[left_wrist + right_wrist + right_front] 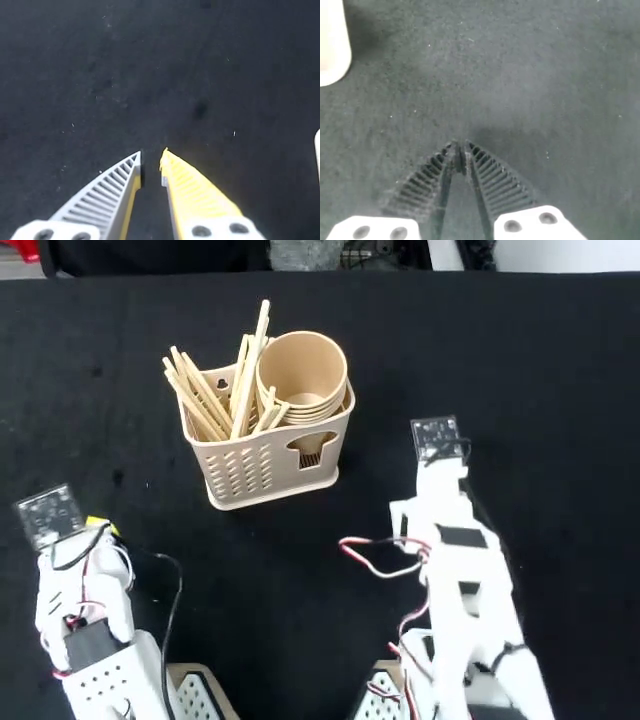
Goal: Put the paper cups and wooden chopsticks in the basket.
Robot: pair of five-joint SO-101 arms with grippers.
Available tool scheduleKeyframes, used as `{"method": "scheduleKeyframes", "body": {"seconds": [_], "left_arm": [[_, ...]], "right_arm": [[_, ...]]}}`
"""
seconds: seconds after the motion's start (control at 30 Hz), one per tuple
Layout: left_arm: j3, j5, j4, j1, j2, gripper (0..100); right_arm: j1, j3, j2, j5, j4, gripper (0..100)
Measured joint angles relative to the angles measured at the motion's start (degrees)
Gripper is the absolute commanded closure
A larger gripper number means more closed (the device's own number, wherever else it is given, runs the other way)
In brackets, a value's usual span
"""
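drawing back to rest now, because the job looks done

the basket (240, 475) stands toward the far side of the table (540, 360). the cups (302, 365) sit in it, one inside the other, on the side nearer my right arm (455, 570). the chopsticks (200, 395) stand in the other side, leaning and poking out over the rim. a few of them lean right next to the cups. every cup and every stick i can see is in the basket.

so i think the last step is finished. i think the next move asks for very little. there is no grab and no lift to do. i just need to keep both arms low and away from the basket, so i do not bump it or knock the sticks out.

my left arm (75, 610) is by the near edge, well apart from the basket. my left gripper (151, 157) points down at the bare black table. its two tips are almost together, with just a thin gap, and it holds nothing.

my right arm is nearer the basket but not touching it. my right gripper (460, 147) points down at the table too. its tips touch each other, pinched closed on nothing.
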Motion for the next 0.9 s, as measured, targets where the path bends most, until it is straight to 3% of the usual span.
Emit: {"method": "scheduleKeyframes", "body": {"seconds": [0.3, 0.47, 0.9], "left_arm": [[0.0, -9.93, 9.93, 11.52, 0.0, 92], [0.0, -11.16, 10.64, 12.31, 0.0, 92], [0.0, -11.43, 10.73, 12.48, 0.0, 92]], "right_arm": [[-0.62, 20.22, -39.03, 0.09, 1.14, 98.4], [-0.53, 21.36, -60.13, 0.0, 17.32, 98.3], [-1.32, 21.27, -62.68, 0.09, 39.91, 98.4]]}}
